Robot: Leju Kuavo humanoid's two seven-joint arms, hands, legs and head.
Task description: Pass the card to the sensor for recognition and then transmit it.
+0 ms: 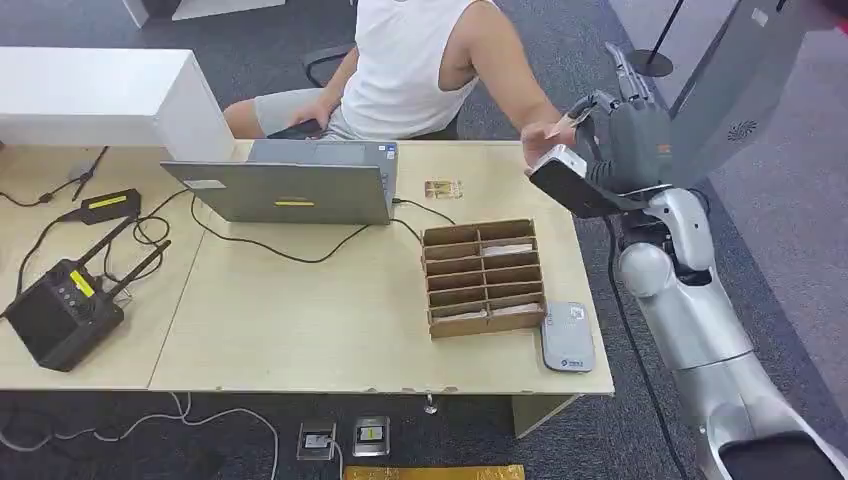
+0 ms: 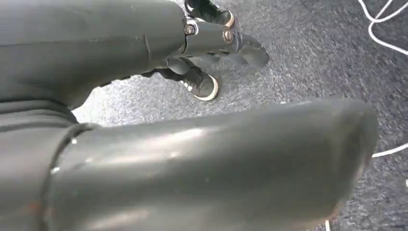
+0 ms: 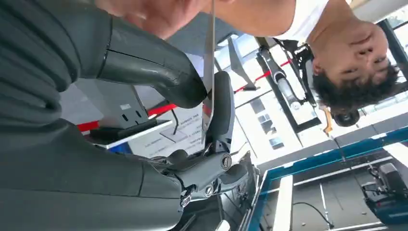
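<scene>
Beyond the far right corner of the table point(image 1: 300, 330), our right hand point(image 1: 625, 125) is raised toward the seated person point(image 1: 410, 60). Its thumb and a dark finger point(image 3: 219, 110) pinch the card point(image 3: 208, 72), seen edge-on in the right wrist view as a thin pale strip running up between them. The person's hand point(image 1: 548, 128) meets ours at the card in the head view, and in the wrist view skin shows right at the card's upper end, so we judge this to be the handover, the last part of the task.

Our left hand point(image 2: 192, 159) hangs low over the grey carpet; its fingers are extended and open, and nothing shows in them.

Back on the table, the grey sensor point(image 1: 568, 337) lies at the near right corner, just beside the cardboard divider box point(image 1: 484, 277). A laptop point(image 1: 290, 185) sits further left.

What worries us is timing. If we release before the person's grip is firm, the card could slip and fall to the floor off the table's edge. If we hold too long while they pull, the thin card may bend or twist out of the pinch.
</scene>
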